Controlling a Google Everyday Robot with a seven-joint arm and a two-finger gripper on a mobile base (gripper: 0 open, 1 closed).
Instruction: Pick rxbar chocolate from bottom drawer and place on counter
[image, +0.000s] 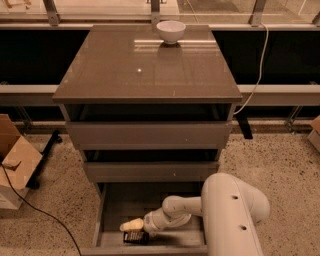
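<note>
The bottom drawer is pulled open under two partly open drawers. The rxbar chocolate, a small black bar, lies flat on the drawer floor near the front left. My gripper reaches down into the drawer from the right, its pale tip just above and touching or nearly touching the bar's upper edge. It is open and does not grip the bar. My white arm fills the lower right. The counter is the glossy grey-brown top of the cabinet.
A white bowl stands at the back of the counter. A cardboard box and a black cable lie on the floor to the left. A white cable hangs at the right.
</note>
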